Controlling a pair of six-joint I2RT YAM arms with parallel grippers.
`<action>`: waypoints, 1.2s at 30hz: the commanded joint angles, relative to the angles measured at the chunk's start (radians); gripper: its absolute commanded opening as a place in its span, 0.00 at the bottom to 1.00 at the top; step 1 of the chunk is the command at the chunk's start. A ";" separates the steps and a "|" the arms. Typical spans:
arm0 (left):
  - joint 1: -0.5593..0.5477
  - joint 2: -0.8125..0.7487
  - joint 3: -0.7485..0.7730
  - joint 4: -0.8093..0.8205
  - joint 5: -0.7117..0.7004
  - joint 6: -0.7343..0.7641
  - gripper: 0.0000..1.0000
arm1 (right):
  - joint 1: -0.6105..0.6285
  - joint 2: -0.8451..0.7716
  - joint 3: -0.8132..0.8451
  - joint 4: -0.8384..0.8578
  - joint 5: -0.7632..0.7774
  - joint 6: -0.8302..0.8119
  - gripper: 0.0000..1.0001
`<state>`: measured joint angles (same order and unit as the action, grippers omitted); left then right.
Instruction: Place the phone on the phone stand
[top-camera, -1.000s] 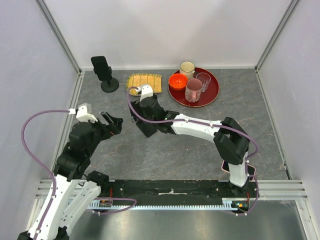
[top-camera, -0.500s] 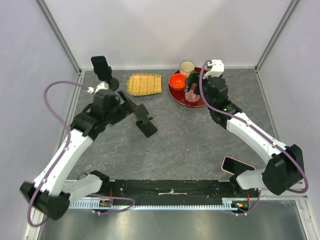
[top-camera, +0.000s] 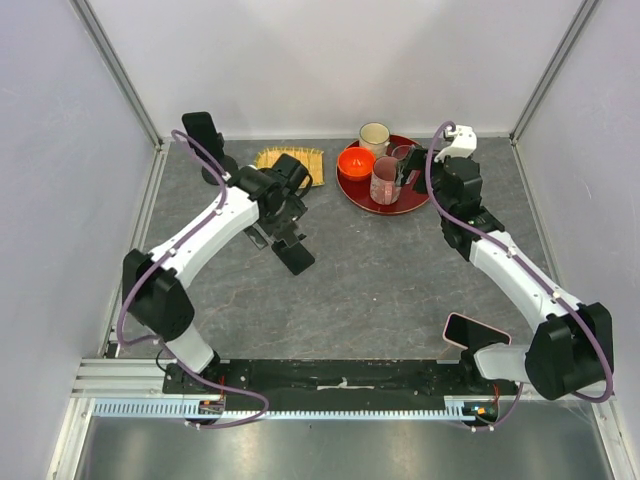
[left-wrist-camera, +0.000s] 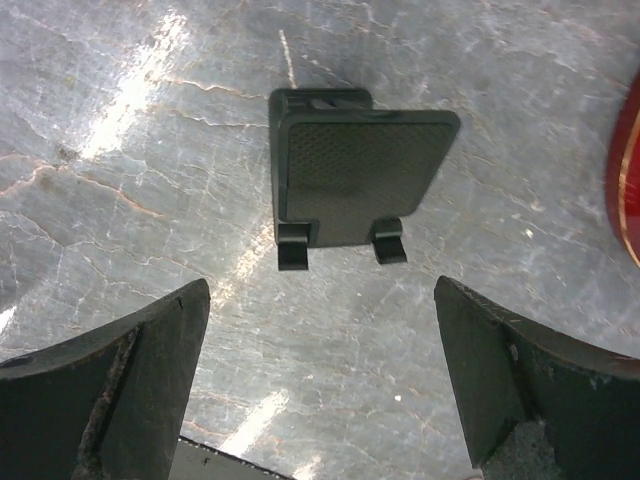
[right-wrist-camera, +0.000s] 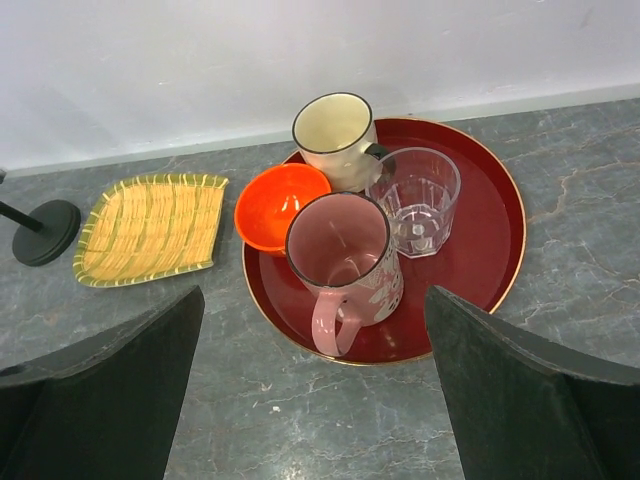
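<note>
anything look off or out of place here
The phone lies skewed at the near edge beside the right arm's base, far from the phone stand under the left claw. Nothing looks spilled.

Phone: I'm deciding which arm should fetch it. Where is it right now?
In the top view, the phone lies at the near right of the table, beside the right arm's base, far from the red tray at the back.

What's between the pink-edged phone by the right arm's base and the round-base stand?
The left arm crosses the straight line from phone to round-base stand, its left claw open above the black folding phone stand.
</note>
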<state>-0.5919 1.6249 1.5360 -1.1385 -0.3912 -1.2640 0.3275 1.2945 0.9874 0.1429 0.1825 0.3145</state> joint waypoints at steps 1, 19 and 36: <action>-0.006 0.058 0.062 -0.083 -0.087 -0.124 1.00 | -0.028 -0.035 -0.027 0.052 -0.049 0.028 0.98; 0.006 0.285 0.240 -0.145 -0.104 -0.169 1.00 | -0.134 -0.023 -0.073 0.107 -0.167 0.097 0.98; 0.020 0.305 0.208 -0.130 -0.169 -0.166 0.83 | -0.163 -0.003 -0.084 0.127 -0.212 0.123 0.98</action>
<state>-0.5747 1.9442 1.7531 -1.2858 -0.4786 -1.3869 0.1715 1.2896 0.9092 0.2241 -0.0078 0.4232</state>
